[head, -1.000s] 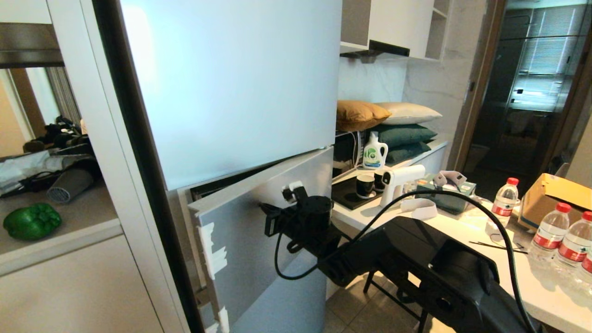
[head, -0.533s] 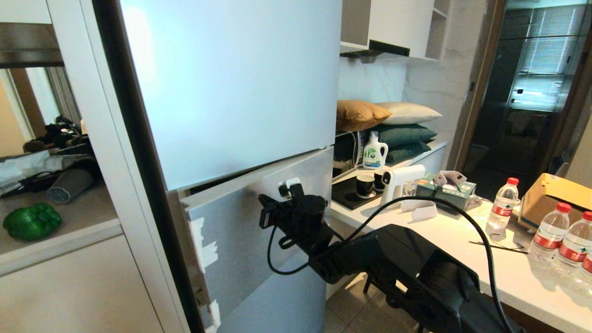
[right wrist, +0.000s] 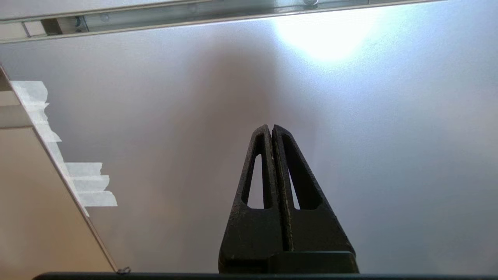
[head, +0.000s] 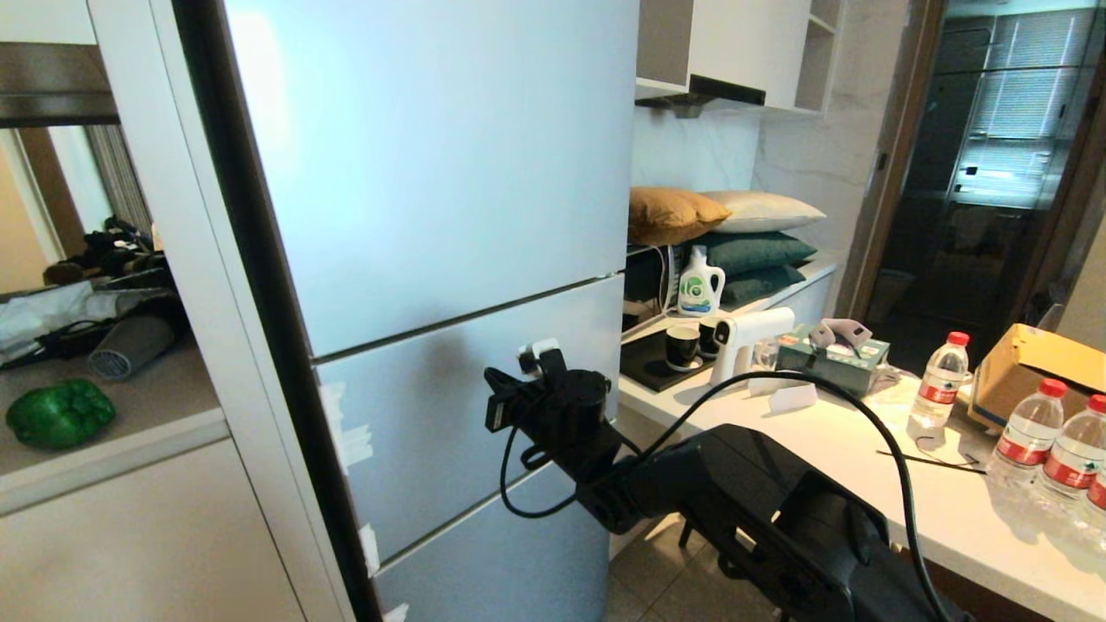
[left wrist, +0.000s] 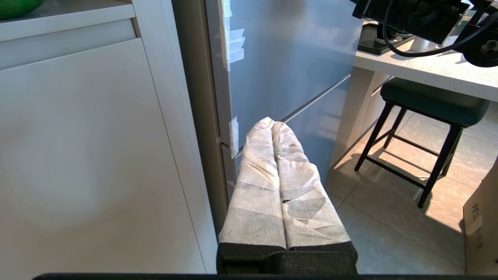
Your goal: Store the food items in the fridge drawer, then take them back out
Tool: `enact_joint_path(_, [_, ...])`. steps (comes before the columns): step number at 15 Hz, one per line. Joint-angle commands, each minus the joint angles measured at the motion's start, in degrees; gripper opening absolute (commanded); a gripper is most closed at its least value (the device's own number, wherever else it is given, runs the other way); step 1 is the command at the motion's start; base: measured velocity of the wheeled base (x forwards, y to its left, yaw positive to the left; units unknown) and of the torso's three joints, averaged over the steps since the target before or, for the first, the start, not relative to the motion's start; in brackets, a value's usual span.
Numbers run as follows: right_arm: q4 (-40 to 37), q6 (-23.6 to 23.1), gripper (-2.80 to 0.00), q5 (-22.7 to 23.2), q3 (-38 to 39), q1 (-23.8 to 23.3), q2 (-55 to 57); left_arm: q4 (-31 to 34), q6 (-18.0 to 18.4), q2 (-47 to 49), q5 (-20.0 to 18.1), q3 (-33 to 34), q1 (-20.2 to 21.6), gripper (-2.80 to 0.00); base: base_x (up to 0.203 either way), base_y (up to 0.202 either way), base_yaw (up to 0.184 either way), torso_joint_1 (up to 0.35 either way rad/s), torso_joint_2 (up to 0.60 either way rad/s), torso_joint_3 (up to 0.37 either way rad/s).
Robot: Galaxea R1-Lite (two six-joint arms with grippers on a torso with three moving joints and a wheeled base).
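Observation:
A glossy green bell pepper [head: 59, 413], one of the food items, lies on the counter left of the fridge; a sliver of the pepper [left wrist: 15, 4] shows in the left wrist view. The fridge drawer is hidden behind the fridge's middle door [head: 449, 406], which stands flush with the doors above and below. My right arm [head: 570, 415] reaches to that door; my right gripper [right wrist: 271, 127] is shut and empty, its tips at the door panel [right wrist: 369, 136]. My left gripper [left wrist: 272, 123], wrapped in white cloth, is shut and empty, low in front of the fridge's lower part.
White tape strips [head: 346, 432] mark the door's opening edge. To the right a white counter [head: 864, 441] carries water bottles [head: 940, 380], a cardboard box [head: 1037, 363], a white spray gun [head: 743, 341] and cups. A black stool [left wrist: 432, 105] stands under it.
The middle fridge door has swung from ajar to fully shut, with my right gripper moving in against it. The left arm has not moved.

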State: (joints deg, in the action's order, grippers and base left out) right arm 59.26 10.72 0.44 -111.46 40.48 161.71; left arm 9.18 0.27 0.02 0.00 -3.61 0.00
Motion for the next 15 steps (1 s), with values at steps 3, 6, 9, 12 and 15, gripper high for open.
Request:
enact_joint_path(3, [0.42,0.05,-2.80,-3.70,7.14,0.14,-5.44,0.05,-0.03,-0.08,0.00,0.00,0.00,-2.80,0.000,0.000,0.000,0.000,0.00,0.000])
enact_joint_path(6, [0.55,1.01,-2.80,-4.11,25.58,0.94,-21.43,0.05,0.00,-0.10,0.00,0.00,0.07,-2.80,0.000,0.000,0.000,0.000,0.00,0.000])
enact_joint_path(9, [0.55,0.15,-2.80,-4.53,44.89,1.90,-42.53,0.05,0.00,-0.07,0.00,0.00,0.05,-2.80,0.000,0.000,0.000,0.000,0.00,0.000])
enact_joint_path(12, [0.07,-3.04,-2.80,-7.10,65.04,0.66,-62.89,0.05,0.00,-0.06,0.00,0.00,0.00,-2.80,0.000,0.000,0.000,0.000,0.00,0.000])
enact_joint_path(15, [-3.80,-6.08,-2.80,-9.19,81.78,-5.56,-81.41,0.05,0.00,-0.10,0.00,0.00,0.00,-2.80,0.000,0.000,0.000,0.000,0.00,0.000])
